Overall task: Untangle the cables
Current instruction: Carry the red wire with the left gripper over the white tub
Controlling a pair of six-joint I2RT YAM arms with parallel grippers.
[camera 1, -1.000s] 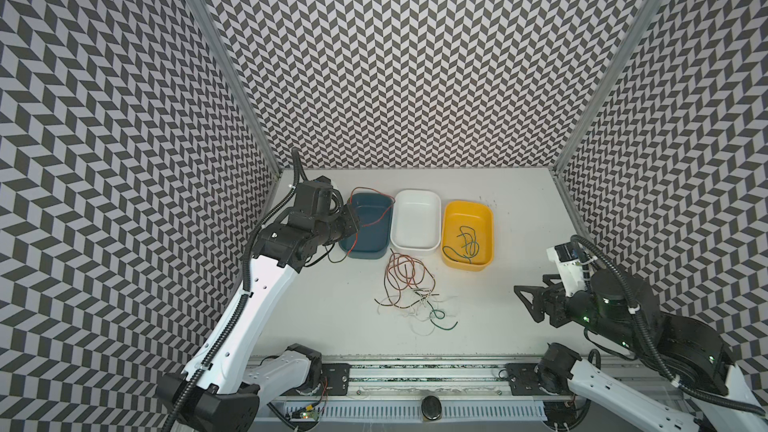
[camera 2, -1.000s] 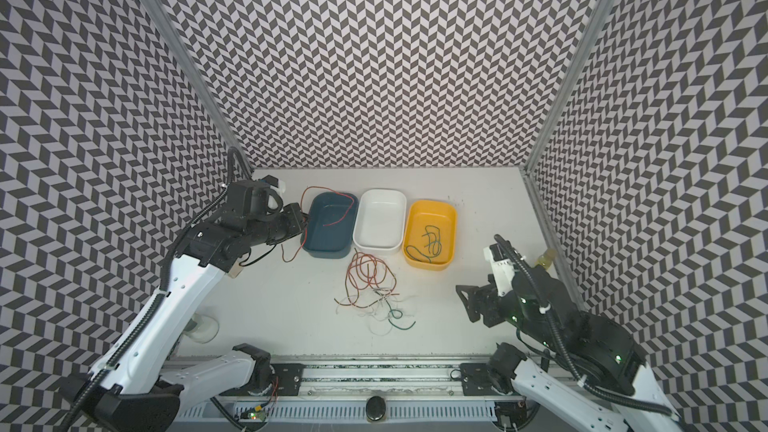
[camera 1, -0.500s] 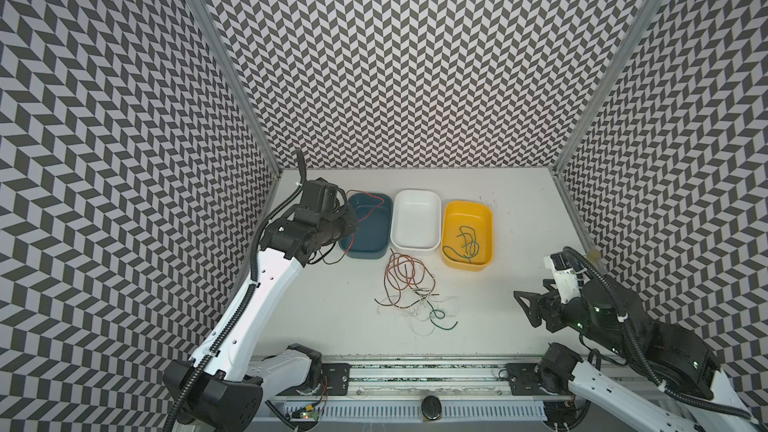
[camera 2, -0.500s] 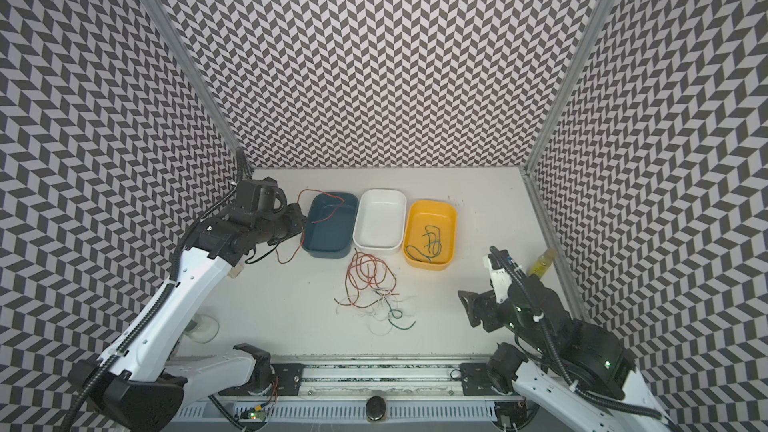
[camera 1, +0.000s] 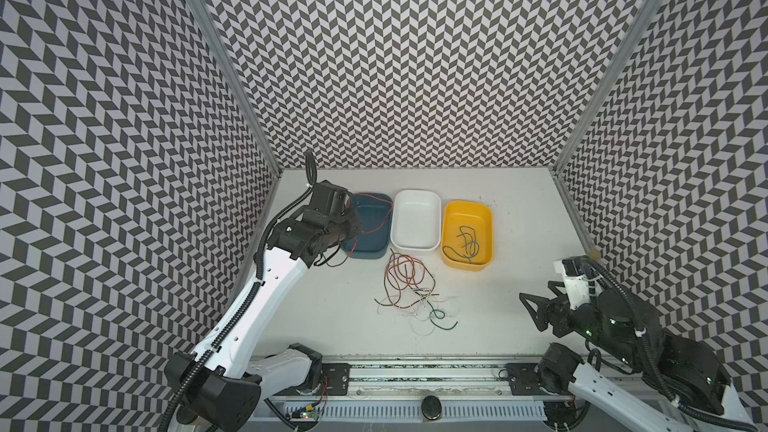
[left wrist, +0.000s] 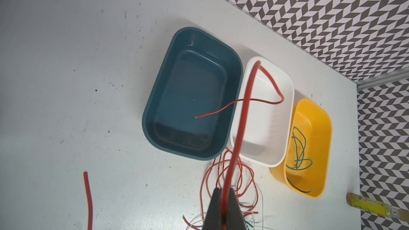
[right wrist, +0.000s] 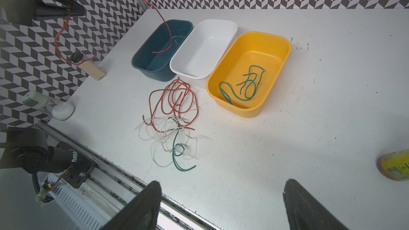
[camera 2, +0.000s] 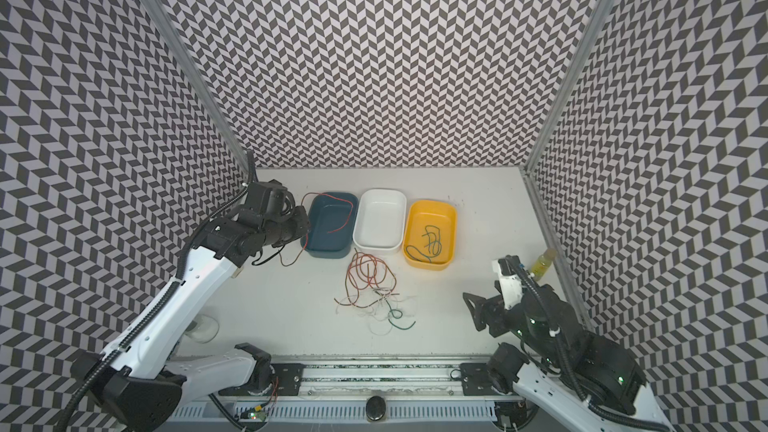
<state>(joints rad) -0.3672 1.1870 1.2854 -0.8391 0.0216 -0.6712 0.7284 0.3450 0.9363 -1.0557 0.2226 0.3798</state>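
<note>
Your left gripper (left wrist: 224, 192) is pinching tight on 1 red cable (left wrist: 243, 116), its free end dangling into the blue tub (left wrist: 155, 98). Your right gripper (right wrist: 222, 182) is hanging wide open, holding nothing. The tangled cables (camera 1: 409, 284) are lying on the table (camera 1: 498, 284), just before the 3 tubs (camera 1: 417, 193).

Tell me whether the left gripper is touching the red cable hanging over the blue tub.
Touching. The left wrist view shows the left gripper shut on the red cable, which runs out from between its closed jaws.

Bare tabletop (camera 1: 498, 292) beside cables (camera 1: 407, 284), tubs (camera 1: 415, 194) behind
</note>
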